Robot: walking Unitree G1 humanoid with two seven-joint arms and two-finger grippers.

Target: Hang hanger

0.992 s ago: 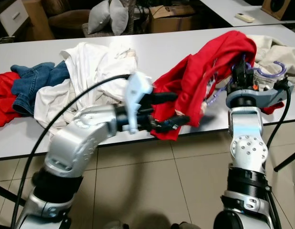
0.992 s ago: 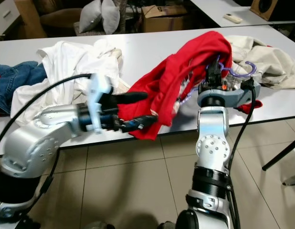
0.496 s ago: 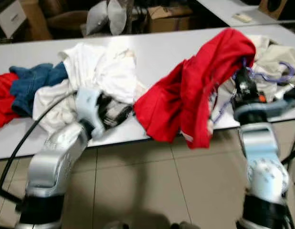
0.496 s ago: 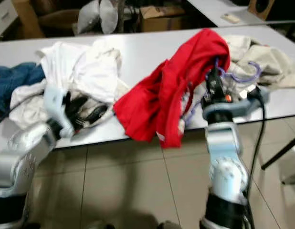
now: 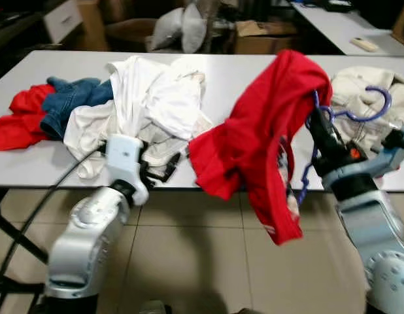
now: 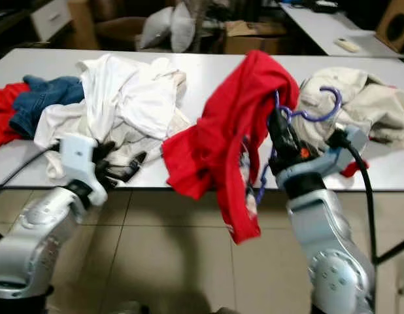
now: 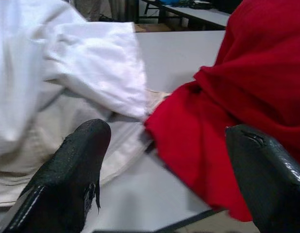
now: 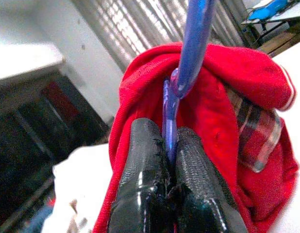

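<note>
A purple plastic hanger [image 5: 349,114] rides above the front edge of a long white table [image 5: 235,72], pinched at its neck between the two black fingers of the robot's right gripper [image 8: 167,160], which are pressed tight together on it. Its hook curls up and to the right over a beige garment [image 5: 369,108] lying on the tabletop. A red garment [image 5: 267,144] is draped over the hanger, its lower part hanging past the table edge toward the tiled floor [image 5: 208,261].

To the left, the left gripper [image 7: 164,160] hovers at the table's front edge with its fingers spread wide and nothing between them, facing a heap of white clothes [image 5: 146,104] and the red cloth's hem. Further left on the table lie blue jeans [image 5: 74,101] and another red item [image 5: 19,121]. Behind the table stand grey pillows [image 5: 182,26] and a cardboard box [image 5: 264,39].
</note>
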